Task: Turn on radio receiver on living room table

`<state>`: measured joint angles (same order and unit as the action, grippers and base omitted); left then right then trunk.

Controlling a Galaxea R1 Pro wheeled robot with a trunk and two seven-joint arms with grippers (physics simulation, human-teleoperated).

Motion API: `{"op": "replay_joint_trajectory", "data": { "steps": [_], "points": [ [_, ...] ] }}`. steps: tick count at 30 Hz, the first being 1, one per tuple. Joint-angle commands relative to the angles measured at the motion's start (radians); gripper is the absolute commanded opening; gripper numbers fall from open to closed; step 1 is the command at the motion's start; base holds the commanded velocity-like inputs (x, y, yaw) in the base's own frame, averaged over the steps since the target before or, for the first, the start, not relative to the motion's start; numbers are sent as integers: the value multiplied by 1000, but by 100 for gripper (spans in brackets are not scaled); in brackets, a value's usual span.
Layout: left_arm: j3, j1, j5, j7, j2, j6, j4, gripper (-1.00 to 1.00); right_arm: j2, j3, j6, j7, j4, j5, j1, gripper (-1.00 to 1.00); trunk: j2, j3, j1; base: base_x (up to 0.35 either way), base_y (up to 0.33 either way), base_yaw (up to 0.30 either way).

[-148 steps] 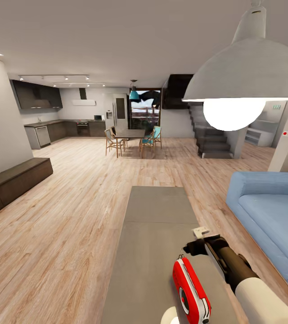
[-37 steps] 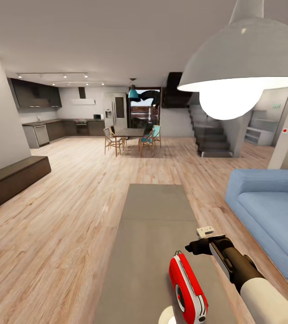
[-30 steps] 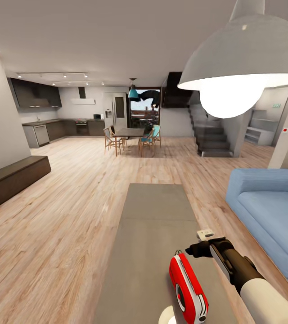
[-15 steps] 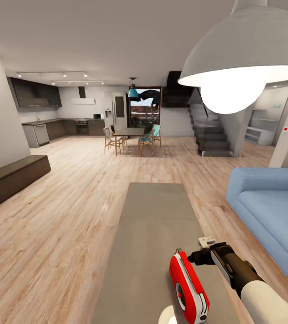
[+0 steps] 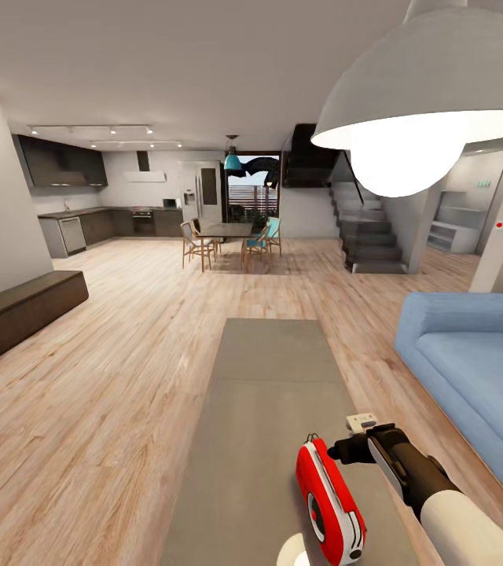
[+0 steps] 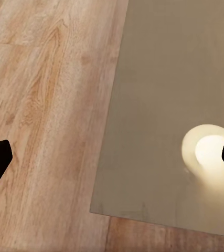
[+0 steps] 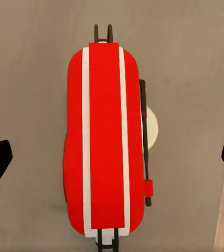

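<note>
At the near end of the table point(image 5: 271, 369), the radio point(image 5: 328, 503) stands upright. The right gripper point(image 7: 112, 157) hovers directly over it, fingers spread wide and empty. Lower slowly, centred, and press the switch without tipping the radio.

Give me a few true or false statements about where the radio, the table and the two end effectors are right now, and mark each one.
1. The radio receiver stands on the grey table. True.
2. The right end effector is shut on the radio. False: its fingertips are spread wide, clear of the radio.
3. The left end effector looks at the table's edge and wood floor. True.
4. The sofa is green. False: blue.
5. The left end effector holds the radio. False: it is open, holding nothing.
</note>
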<state>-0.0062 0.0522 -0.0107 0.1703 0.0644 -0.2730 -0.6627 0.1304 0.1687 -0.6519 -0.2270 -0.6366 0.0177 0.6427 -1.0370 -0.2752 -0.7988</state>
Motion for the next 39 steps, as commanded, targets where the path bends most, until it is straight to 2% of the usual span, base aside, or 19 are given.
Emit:
{"op": "replay_joint_trajectory", "data": {
  "steps": [1,4,30,39],
  "points": [
    [0,0,0,0,0,0,0,100,-1,0,0,0,0,0,0,100,0,0,0,0,0,0],
    [0,0,0,0,0,0,0,100,-9,1,0,0,0,-2,0,100,0,0,0,0,0,0],
    [0,0,0,0,0,-2,0,100,-12,6,0,11,2,-5,0,100,-182,-81,-100,0,0,0],
    [0,0,0,0,0,-2,0,100,-12,6,0,12,13,-7,0,100,-182,-81,-100,0,0,0]
  ]
}}
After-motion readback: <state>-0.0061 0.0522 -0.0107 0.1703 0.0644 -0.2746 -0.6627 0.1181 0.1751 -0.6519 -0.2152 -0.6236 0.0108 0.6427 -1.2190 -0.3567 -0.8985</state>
